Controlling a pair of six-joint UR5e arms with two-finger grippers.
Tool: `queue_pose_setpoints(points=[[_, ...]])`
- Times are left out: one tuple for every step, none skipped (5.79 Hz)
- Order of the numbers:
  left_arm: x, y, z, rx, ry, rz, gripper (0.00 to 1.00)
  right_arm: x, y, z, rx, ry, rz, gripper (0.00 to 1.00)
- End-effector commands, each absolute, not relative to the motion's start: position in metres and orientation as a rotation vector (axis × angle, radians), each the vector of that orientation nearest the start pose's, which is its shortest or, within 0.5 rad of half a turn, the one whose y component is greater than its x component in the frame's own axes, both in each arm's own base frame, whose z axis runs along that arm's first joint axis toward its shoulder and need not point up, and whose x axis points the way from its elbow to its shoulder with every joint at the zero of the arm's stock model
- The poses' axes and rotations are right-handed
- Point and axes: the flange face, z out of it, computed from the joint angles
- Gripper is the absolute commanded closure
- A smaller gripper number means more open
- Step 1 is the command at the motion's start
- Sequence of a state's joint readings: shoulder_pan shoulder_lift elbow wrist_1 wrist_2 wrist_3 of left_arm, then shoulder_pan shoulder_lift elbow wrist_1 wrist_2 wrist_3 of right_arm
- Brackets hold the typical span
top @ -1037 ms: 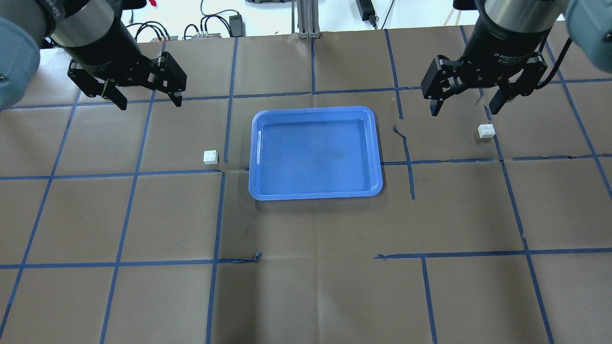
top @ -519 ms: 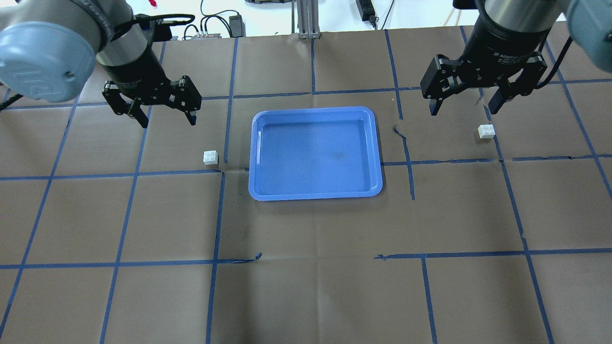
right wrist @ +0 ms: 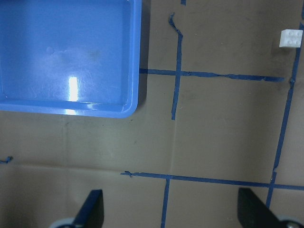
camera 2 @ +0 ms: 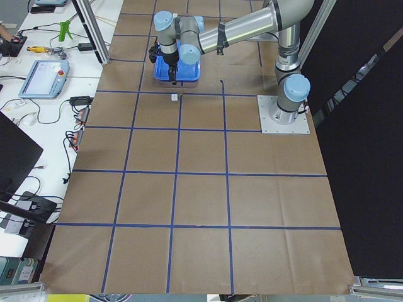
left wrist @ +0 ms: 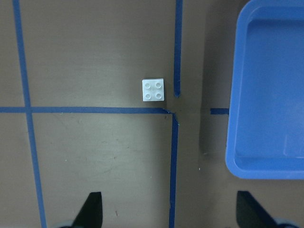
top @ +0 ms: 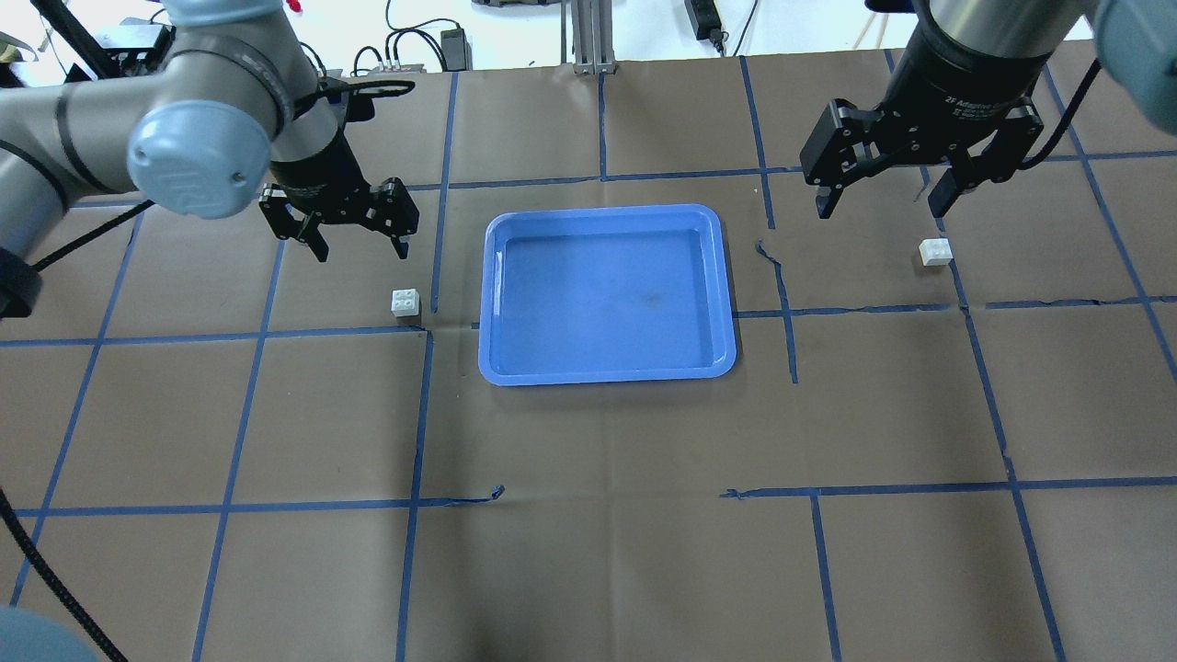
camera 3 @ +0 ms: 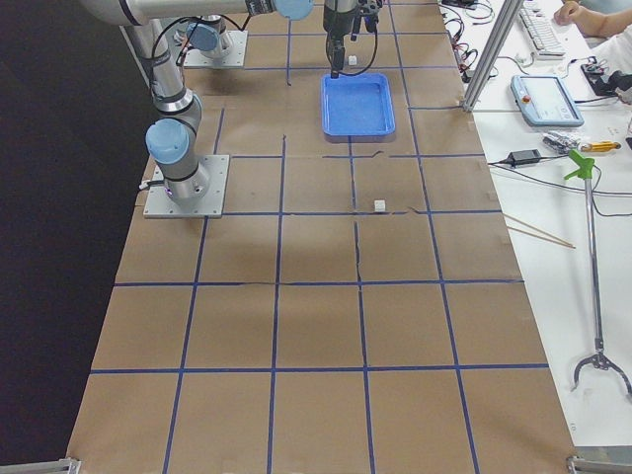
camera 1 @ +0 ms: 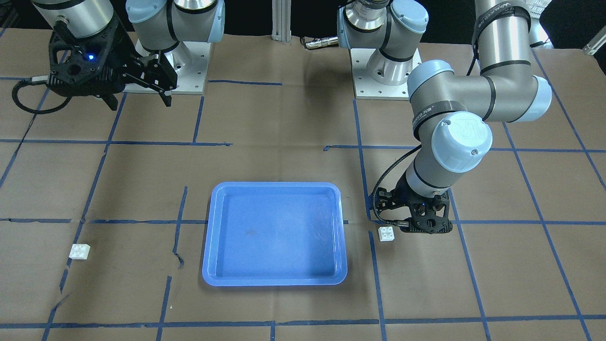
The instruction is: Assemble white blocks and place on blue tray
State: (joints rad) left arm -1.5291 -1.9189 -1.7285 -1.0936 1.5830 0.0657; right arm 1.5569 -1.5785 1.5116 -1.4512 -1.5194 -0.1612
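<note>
Two white blocks lie on the brown table, apart from the blue tray, which holds nothing. One block lies just left of the tray. My left gripper hangs open a little behind it, slightly to the left. In the left wrist view this block is ahead of the open fingertips. The other block lies far right of the tray. My right gripper is open, above and slightly behind it. That block is at the top right corner of the right wrist view.
Blue tape lines grid the brown paper, torn in places near the tray. Both arm bases stand at the robot's side of the table. Cables and devices lie beyond the far edge.
My left arm has swung right and down towards the block left of the tray. My right gripper has shifted only slightly. Both blocks and the tray have not moved.
</note>
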Motion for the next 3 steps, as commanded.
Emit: queue_pose_setpoints(points=[[-0.103, -0.581, 0.200, 0.041, 3.131, 0.075, 0.01, 0.118, -0.491, 0.501, -0.836, 2.971, 0.075, 0.00], [-0.103, -0.581, 0.187, 0.101, 3.131, 0.107, 0.01, 0.090, -0.500, 0.495, -1.074, 2.882, 0.082, 0.00], [-0.103, -0.583, 0.182, 0.104, 3.133, 0.107, 0.01, 0.052, -0.508, 0.486, -1.333, 2.739, 0.098, 0.00]])
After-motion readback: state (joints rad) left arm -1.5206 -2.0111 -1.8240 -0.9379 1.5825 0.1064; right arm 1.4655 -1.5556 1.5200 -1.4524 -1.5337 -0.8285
